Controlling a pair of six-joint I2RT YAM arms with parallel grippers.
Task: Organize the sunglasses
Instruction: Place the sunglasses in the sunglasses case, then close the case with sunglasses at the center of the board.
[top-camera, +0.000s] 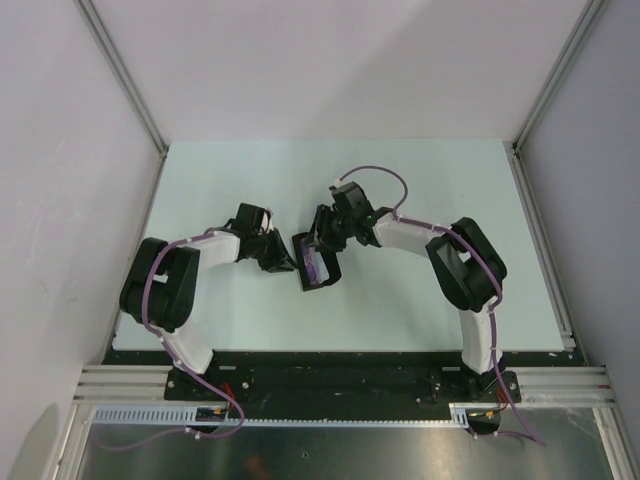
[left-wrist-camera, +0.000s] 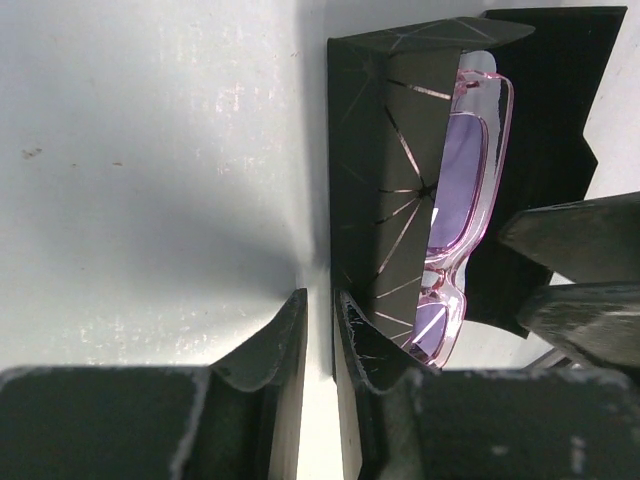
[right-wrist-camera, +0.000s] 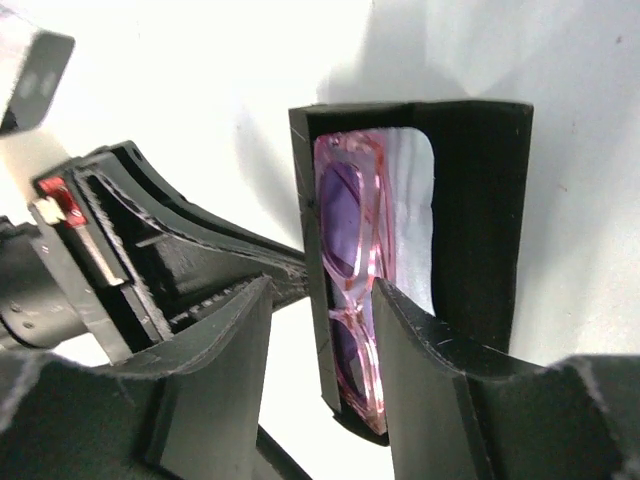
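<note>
A: Where were the sunglasses (right-wrist-camera: 342, 225)?
B: Inside the open black case (right-wrist-camera: 480, 220), middle of the desk (top-camera: 430, 180).
A: Fingers?
B: Left fingers (left-wrist-camera: 265, 350) clamped the case's edge. Right fingers (right-wrist-camera: 425, 390) were released, straddling the sunglasses and the case's near wall.

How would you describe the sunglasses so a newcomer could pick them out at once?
Start at the pale table; near its middle is an open black case. Tucked along one wall inside it are the sunglasses. They are the only coloured thing there, with a thin pink frame and purple lenses against all the black.
</note>
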